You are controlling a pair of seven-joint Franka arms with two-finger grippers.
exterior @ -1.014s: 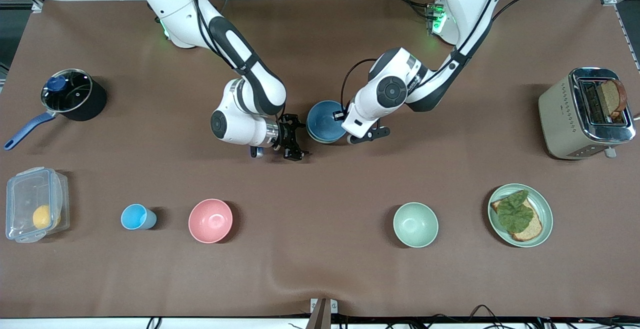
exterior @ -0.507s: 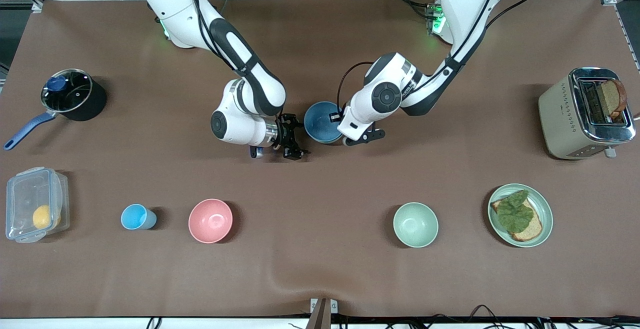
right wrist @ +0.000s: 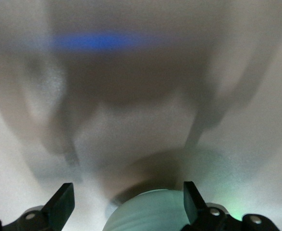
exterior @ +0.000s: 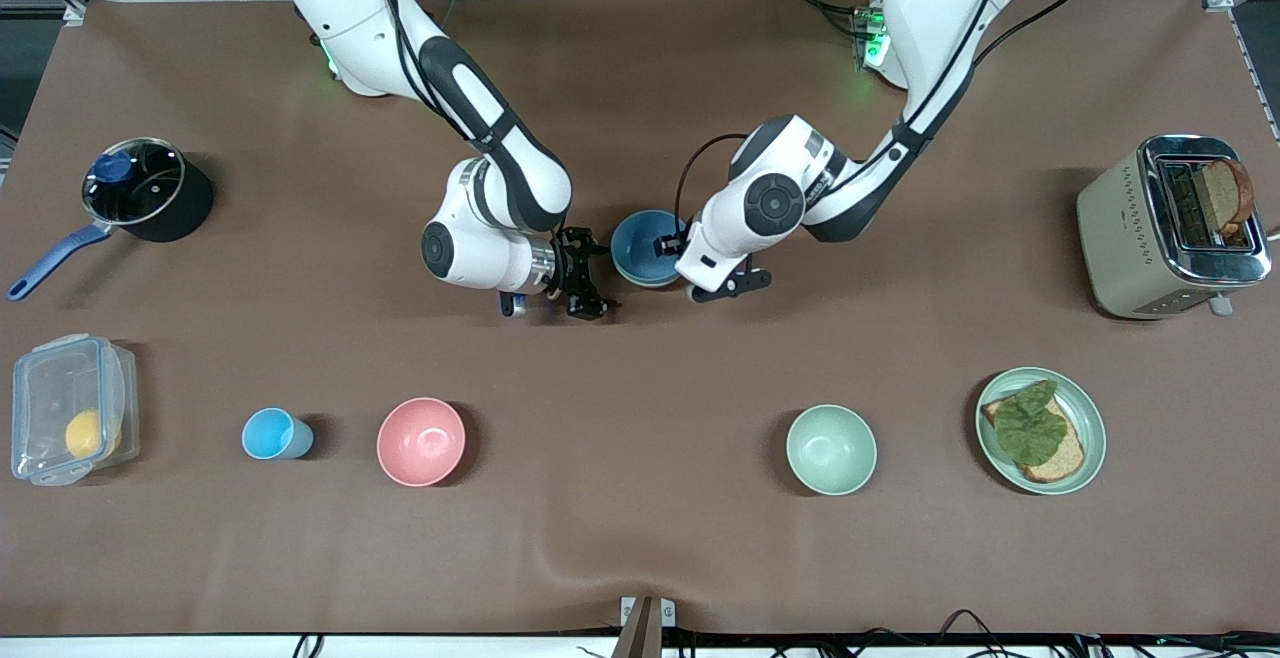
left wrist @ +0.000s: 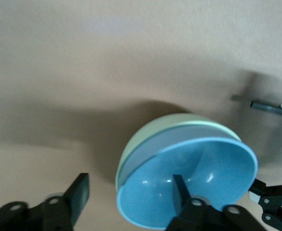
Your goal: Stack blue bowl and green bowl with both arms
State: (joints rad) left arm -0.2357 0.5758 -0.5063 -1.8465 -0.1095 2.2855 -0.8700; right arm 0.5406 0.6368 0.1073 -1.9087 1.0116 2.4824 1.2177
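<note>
The blue bowl sits nested in the pale green bowl at the table's middle. In the front view the green bowl is almost hidden under it. My left gripper is open astride the blue bowl's rim, one finger inside the bowl and the other outside, neither pressing it. Close beside the stack, toward the right arm's end, my right gripper is open. The green bowl's outer wall shows between its fingers.
Nearer the front camera stand a second, mintier green bowl, a pink bowl, a light-blue cup and a plate with toast. A toaster, a pot and a plastic box sit at the table's ends.
My left gripper has gone from shut on the blue bowl's rim to open, after lowering the bowl slightly into the green bowl. The right arm has stayed put.
</note>
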